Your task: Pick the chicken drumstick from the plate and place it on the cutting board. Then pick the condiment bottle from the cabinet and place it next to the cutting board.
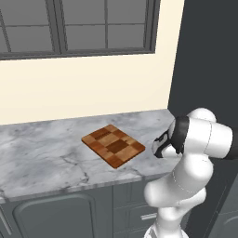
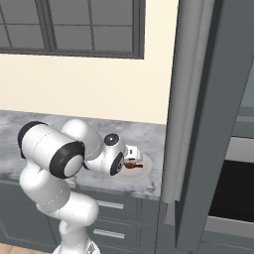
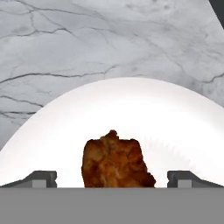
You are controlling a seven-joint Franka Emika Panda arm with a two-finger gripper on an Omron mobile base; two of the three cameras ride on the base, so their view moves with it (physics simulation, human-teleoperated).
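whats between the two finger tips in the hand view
The chicken drumstick, lying on the plate, sits between the open gripper's fingertips.

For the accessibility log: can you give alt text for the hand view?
A reddish-brown chicken drumstick lies on a white plate, centred between the open gripper's two dark fingertips. Grey-veined marble counter lies beyond the plate.

kitchen, marble counter (image 1: 42, 148), drawers (image 2: 111, 218), oven (image 2: 233, 193)

Veined marble counter (image 1: 42, 153); checkered wood cutting board (image 1: 113, 145); rough-crusted chicken drumstick (image 3: 116, 162).
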